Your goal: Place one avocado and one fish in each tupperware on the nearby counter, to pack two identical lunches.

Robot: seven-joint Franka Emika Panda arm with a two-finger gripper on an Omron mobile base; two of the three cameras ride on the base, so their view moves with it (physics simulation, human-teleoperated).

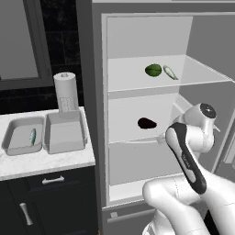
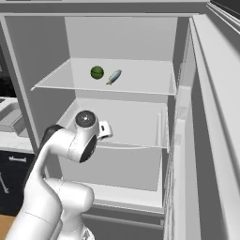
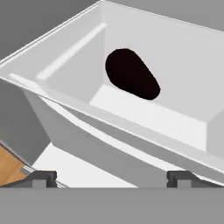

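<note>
A dark avocado [image 1: 147, 123] lies in the fridge's white middle drawer [image 3: 183, 118]; in the hand view this avocado [image 3: 131, 74] is straight ahead, beyond the drawer's front wall. My gripper [image 3: 111, 179] is open and holds nothing, short of that front wall. On the upper shelf a green avocado [image 1: 153, 70] [image 2: 97, 72] lies beside a pale fish [image 1: 170, 72] [image 2: 114, 77]. Two grey tupperware boxes stand on the counter [image 1: 46, 163] to the left. The left tupperware [image 1: 9, 137] holds a fish [image 1: 33, 137]; the right tupperware [image 1: 64, 133] holds nothing.
A paper towel roll [image 1: 65, 92] stands behind the boxes. The fridge's open door [image 2: 211, 117] runs along the right side. Dark cabinets with silver handles [image 1: 53, 180] sit under the counter. My own arm [image 1: 186, 156] blocks part of the drawer.
</note>
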